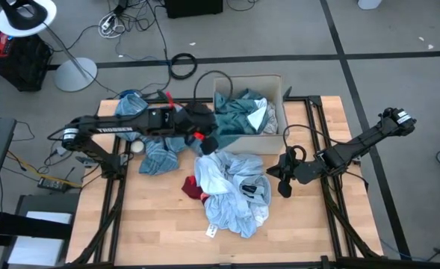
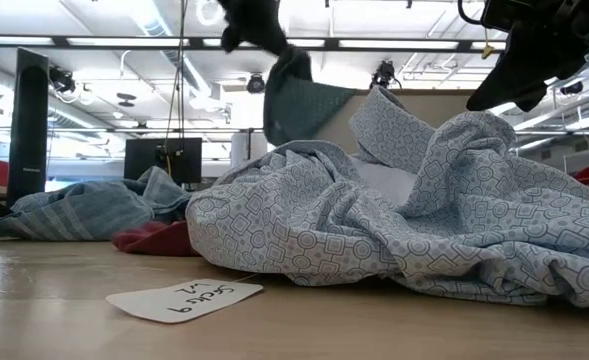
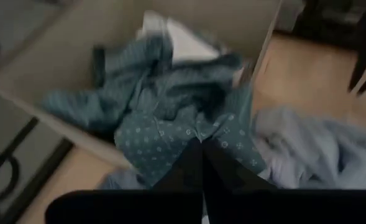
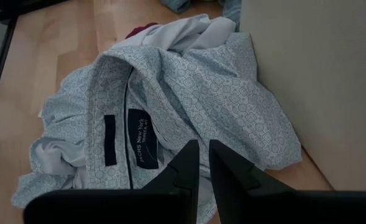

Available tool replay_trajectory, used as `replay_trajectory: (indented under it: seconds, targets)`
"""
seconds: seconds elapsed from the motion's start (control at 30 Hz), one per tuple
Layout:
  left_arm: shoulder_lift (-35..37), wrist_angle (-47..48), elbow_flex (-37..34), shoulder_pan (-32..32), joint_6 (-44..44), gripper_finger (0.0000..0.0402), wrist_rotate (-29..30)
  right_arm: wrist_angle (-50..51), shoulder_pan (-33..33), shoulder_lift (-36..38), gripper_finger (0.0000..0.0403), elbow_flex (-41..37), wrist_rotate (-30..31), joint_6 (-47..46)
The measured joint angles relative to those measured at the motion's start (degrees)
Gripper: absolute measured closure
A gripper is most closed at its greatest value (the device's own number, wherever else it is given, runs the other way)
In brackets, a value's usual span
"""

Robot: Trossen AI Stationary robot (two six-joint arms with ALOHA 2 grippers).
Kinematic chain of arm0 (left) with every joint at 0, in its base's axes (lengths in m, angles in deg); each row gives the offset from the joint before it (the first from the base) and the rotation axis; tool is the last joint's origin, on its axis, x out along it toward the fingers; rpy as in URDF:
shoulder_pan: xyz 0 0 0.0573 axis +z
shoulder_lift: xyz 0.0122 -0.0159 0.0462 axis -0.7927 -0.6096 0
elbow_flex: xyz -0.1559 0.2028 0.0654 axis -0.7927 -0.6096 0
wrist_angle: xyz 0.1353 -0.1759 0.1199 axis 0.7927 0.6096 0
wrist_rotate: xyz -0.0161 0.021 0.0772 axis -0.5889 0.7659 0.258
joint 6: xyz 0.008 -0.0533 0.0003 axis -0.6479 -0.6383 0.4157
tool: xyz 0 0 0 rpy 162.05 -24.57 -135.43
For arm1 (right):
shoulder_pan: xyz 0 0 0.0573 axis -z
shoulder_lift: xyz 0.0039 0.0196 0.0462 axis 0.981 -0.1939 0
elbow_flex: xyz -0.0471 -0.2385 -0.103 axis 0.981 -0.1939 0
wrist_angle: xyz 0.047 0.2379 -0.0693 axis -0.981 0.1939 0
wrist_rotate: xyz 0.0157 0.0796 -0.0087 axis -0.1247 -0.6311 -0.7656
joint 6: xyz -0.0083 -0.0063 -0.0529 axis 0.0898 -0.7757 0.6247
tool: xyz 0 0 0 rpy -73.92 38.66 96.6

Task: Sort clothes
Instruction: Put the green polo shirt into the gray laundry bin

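The wooden table (image 1: pixel 152 224) carries everything, with the beige cardboard box (image 1: pixel 276 86) standing at its far edge. Inside the box lies a heap of clothes, mostly a teal shirt (image 1: pixel 238 112) with small pale dots, and a white piece (image 1: pixel 261 118) showing near the box's right wall.

In front of the box, on the middle of the table, lies the largest loose garment, a white-grey patterned shirt (image 1: pixel 231 190) crumpled in a pile; its dark collar label (image 4: pixel 142 143) faces up in the right wrist view. A red piece (image 1: pixel 192 188) pokes out from under its left side. A blue striped cloth (image 1: pixel 158 155) lies left of the pile, under the left arm, and more of it bunches near the table's far left corner. A small white paper tag (image 2: pixel 184 298) with handwriting rests on the table at the near edge of the patterned shirt.

The left gripper (image 1: pixel 207 142) reaches across to the box's near left corner, its fingers pinched together on a fold of the teal shirt, which hangs from them above the table in the low view and trails over the box's wall.

The right gripper (image 1: pixel 283 183) hovers just right of the patterned shirt, beside the box's near right corner, pointing down at the cloth. Its fingers stand nearly together with a narrow gap between them and hold nothing.
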Motion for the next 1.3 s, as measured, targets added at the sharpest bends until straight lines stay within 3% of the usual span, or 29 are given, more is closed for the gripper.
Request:
replay_trajectory:
  seconds: [0.27, 0.63, 0.97, 1.17, 1.3]
  targets:
    - [0.00, -13.09, 5.24, 3.05, 8.54, 0.0401, -0.96, -0.02, 0.00, 0.00, 0.0364, 0.00, 0.02, 0.03]
    - [-5.01, -32.29, 5.46, 13.64, 7.50, 0.0401, -13.91, -0.13, 0.07, 0.00, 0.0364, 0.00, 0.14, 0.23]
    - [-16.69, -33.67, 5.40, 17.79, 3.30, 0.0401, -23.64, 0.21, 1.32, 0.00, 0.0364, 0.00, 0.81, 1.56]
    - [-23.32, -33.38, 5.40, 17.65, 3.26, 0.0396, -24.12, 0.19, 1.57, 0.00, 0.0364, 0.00, 0.70, 1.58]
    - [-27.07, -32.95, 5.40, 17.64, 0.98, 0.0371, -25.06, 0.17, 1.57, 0.01, 0.0364, 0.00, 0.44, 1.58]
